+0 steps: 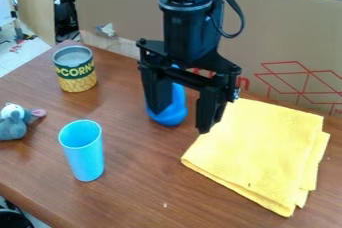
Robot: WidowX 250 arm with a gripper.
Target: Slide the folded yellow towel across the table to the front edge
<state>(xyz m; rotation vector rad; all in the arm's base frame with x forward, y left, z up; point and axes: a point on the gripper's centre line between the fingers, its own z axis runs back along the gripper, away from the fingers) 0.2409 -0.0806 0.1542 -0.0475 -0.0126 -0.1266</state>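
— Which step, judging by the pose of the black tool point(182, 121)?

— Probably a stance just short of a grasp. Released, with a wide gap between the fingers and nothing held. Pointing down over the counter point(137, 192).

— Nearest to what?

— To the blue rounded object point(175, 107), on the counter, partly hidden behind the tool and visible through the gap. Hard to tell about contact.

— And around it?

— On one side, a folded yellow cloth point(260, 152), lying flat with layered edges. On the other, nearer the camera, a light blue cup point(83, 157), upright. Farther back, a corn can point(77, 79), also upright. Beyond the cup, near the edge of the view, a small gray plush mouse point(13, 126). At the back, a cardboard panel point(294, 27).

— Any demands on a next move from here?

— For a grip on the blue rounded object, probably a check of depth first, then careful centering between the fingers. Likely smooth and prone to rolling, so best to close evenly. Worth keeping clear of the folded yellow cloth, too, for fear of snagging an edge.
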